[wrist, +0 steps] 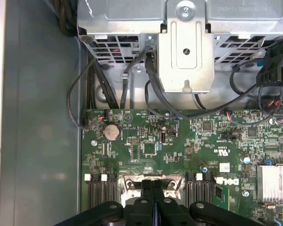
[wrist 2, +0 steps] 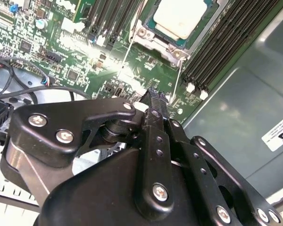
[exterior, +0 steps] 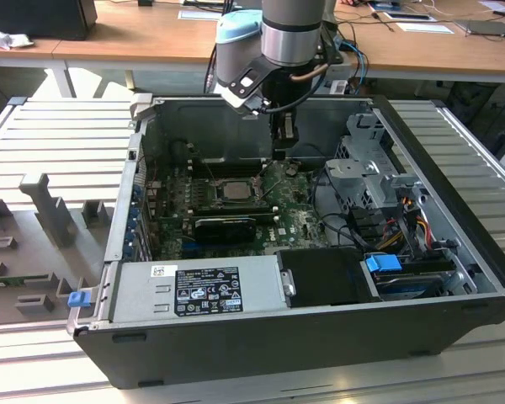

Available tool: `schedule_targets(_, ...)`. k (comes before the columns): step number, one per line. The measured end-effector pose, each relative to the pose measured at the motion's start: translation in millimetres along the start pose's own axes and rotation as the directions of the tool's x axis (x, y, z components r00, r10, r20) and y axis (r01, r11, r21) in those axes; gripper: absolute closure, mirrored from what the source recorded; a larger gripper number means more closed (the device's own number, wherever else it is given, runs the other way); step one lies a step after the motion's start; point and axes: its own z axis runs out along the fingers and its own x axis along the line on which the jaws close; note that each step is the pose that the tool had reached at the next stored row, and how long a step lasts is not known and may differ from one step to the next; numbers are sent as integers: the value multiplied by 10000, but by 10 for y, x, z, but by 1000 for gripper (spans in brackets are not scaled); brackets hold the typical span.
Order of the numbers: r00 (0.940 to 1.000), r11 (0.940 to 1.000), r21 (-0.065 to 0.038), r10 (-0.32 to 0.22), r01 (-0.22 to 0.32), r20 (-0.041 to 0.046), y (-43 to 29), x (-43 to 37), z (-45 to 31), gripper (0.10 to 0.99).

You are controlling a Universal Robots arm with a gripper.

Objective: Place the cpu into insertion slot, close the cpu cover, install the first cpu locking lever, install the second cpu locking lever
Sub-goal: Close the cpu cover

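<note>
Cpu (wrist 2: 181,16) and gripper (wrist 2: 153,99) stood apart: the gripper, clenched on nothing, hung by the far edge of the motherboard (exterior: 299,220), while the cpu lay flat in its socket just beyond the fingertips, toward the exterior view's left.

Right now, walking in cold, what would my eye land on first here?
The open black computer case at the centre of the exterior view, with the robot arm reaching down into it from above. Its gripper, fingers shut, hangs over the green board, close to the pale square cpu seen in the second wrist view.
</note>
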Motion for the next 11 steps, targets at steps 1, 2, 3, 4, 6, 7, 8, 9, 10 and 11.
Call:
schedule_targets(1, 10000, 10000, 0, 1, -1, 0, 14, 0, 1, 980)
schedule_targets(2, 10000, 10000, 0, 1, -1, 0, 40, 0, 2, 980)
schedule_targets(3, 10000, 10000, 0, 1, -1, 0, 51, 0, 3, 980)
schedule_targets(4, 10000, 10000, 1, 1, -1, 0, 63, 0, 3, 980)
schedule_targets(6, 10000, 10000, 0, 0, 0, 0, 101, 0, 5, 980)
schedule_targets(7, 10000, 10000, -2, 1, -1, 0, 134, 0, 7, 980)
schedule_targets(8, 10000, 10000, 0, 0, 0, 1, 151, 0, 9, 980)
schedule_targets(9, 10000, 10000, 1, 0, 0, 1, 158, 0, 10, 980)
schedule_targets(10, 10000, 10000, 1, 1, -1, 1, 163, 0, 11, 980)
schedule_targets(11, 10000, 10000, 1, 1, -1, 1, 167, 0, 13, 980)
